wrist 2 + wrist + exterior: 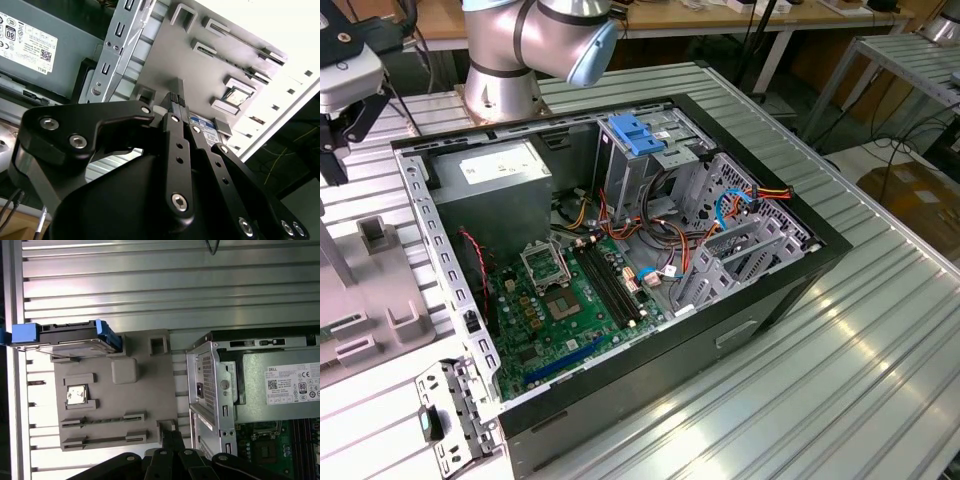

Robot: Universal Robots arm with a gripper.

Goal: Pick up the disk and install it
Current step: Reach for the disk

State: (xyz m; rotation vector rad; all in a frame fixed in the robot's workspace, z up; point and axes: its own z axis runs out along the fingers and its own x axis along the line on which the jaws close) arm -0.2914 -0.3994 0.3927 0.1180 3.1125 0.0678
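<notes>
The disk (65,337) is a dark flat drive with blue side rails, resting at one end of a grey fixture plate (150,390). In the first wrist view my gripper (172,435) hangs over the opposite edge of that plate, well apart from the disk, beside the corner of the computer case (210,390). Its black fingers (176,102) lie together with nothing between them. In the second wrist view a strip of the disk's blue-banded label (204,121) peeks out behind the fingers.
The open computer case (750,300) lies on a ribbed metal table (880,380). Inside are a grey power supply (490,180), a green motherboard (560,310) and a metal drive cage with a light-blue latch (635,135). The fixture plate (380,300) is at the exterior view's left.
</notes>
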